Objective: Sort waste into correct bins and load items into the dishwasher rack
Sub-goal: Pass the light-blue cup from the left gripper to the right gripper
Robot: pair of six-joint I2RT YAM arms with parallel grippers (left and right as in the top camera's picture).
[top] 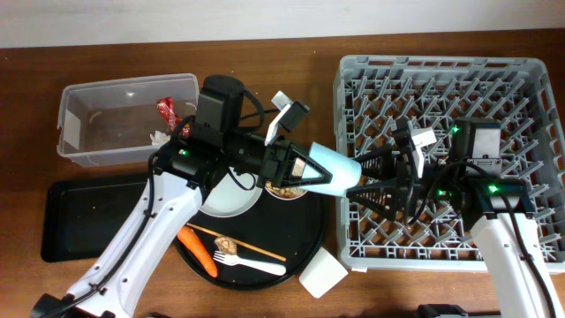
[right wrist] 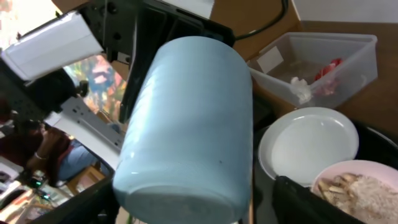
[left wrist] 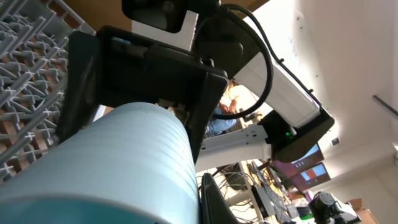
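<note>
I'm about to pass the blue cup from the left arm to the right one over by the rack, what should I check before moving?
1. Left gripper shut on the blue cup, which lies sideways with its base toward the right arm: ok.
2. Right gripper open, one finger on each side of the cup's base: ok.
3. Right fingers touching the cup: cannot tell.
4. Cup free of contents: cannot tell, since its mouth faces the left gripper and is hidden.
5. Room in the dishwasher rack: ok, no dishes visible on its pegs.
6. Bowl ready for loading: not ok, food is inside.
</note>
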